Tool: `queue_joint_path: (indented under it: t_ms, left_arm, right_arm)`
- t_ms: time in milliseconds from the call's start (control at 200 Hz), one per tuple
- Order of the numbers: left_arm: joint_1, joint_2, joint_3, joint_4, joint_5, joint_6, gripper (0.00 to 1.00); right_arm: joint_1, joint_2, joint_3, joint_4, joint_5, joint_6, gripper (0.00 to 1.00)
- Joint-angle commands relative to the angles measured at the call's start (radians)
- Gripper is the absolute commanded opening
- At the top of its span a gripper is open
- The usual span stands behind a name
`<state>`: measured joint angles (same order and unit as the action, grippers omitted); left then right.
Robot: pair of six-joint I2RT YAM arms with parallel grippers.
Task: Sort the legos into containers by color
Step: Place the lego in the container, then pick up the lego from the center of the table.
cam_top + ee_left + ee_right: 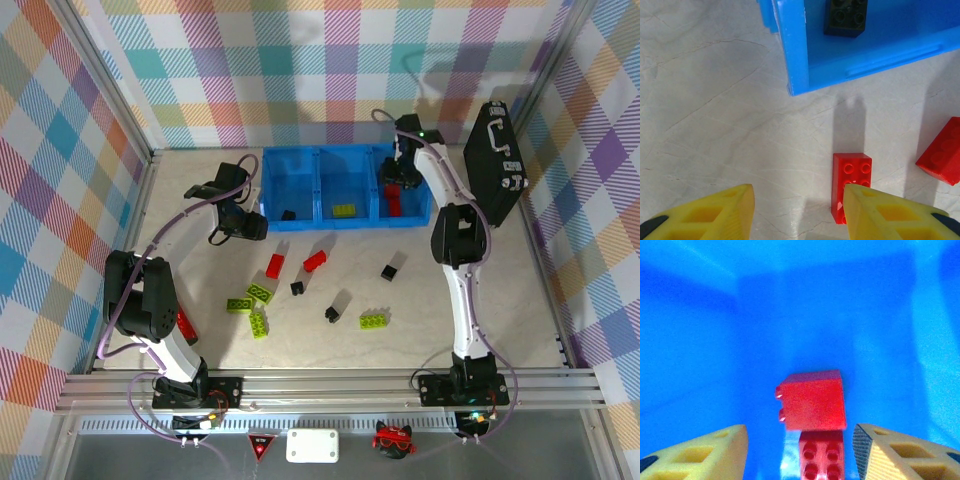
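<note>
The containers (300,160) are three joined blue bins at the back. The left bin holds a black brick (288,215), the middle a lime one (344,210), the right a red one (397,206). My right gripper (398,180) hangs open inside the right bin (700,340). A blurred red brick (812,400) is free of both fingers, just above another red brick (821,455). My left gripper (799,210) stands open over bare table by the left bin's corner (795,50). A red brick (851,172) lies partly behind its right finger (890,215).
Loose legos lie across the middle of the table: red ones (274,265) (315,261), black ones (391,268) (297,287) (331,313), lime ones (260,292) (375,320). One red brick (186,322) sits by the left arm. A black handled case (495,160) leans at the right wall.
</note>
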<state>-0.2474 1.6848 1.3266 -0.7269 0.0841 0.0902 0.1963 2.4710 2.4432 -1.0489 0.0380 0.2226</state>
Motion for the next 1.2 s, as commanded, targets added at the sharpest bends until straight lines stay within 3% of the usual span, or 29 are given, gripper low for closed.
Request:
queue_joint_path:
  t_ms: [0,310,755,1195]
  left_arm:
    - [-0.036,-0.036,0.01,-0.029,-0.028,-0.028,0.5]
    - [-0.112,-0.028,0.056,-0.101,-0.029,-0.141,0.51]
    - [-0.178,-0.03,-0.114,0.007,-0.047,-0.239,0.51]
    - [-0.208,-0.103,-0.199,-0.022,-0.084,-0.262,0.51]
  right_arm:
    - [-0.003,-0.135,-0.033,-0.033,-0.037,-0.007,0.59]
    - [0.002,-0.333,-0.247,0.0,-0.093,0.009,0.59]
    - [0.006,-0.581,-0.677,0.146,-0.142,0.056,0.59]
    - [0.061,-0.781,-1.015,0.177,-0.125,0.091,0.59]
